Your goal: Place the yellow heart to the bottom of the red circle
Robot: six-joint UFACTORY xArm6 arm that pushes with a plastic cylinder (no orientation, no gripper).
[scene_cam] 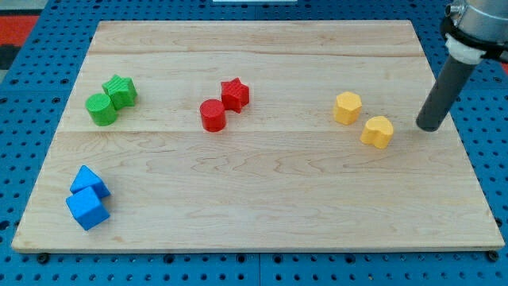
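Note:
The yellow heart (pixel 378 132) lies on the wooden board at the view's right. The red circle (pixel 213 115) stands near the board's middle, far to the heart's left and slightly higher in the view. My tip (pixel 431 126) rests on the board just right of the yellow heart, a small gap apart from it. The dark rod rises up and to the right from the tip.
A yellow hexagon (pixel 348 107) sits up-left of the heart. A red star (pixel 235 94) touches the red circle's upper right. A green circle (pixel 101 110) and green star (pixel 121 90) are at upper left. Two blue blocks (pixel 88 199) are at lower left. The board's right edge (pixel 468 159) is close to my tip.

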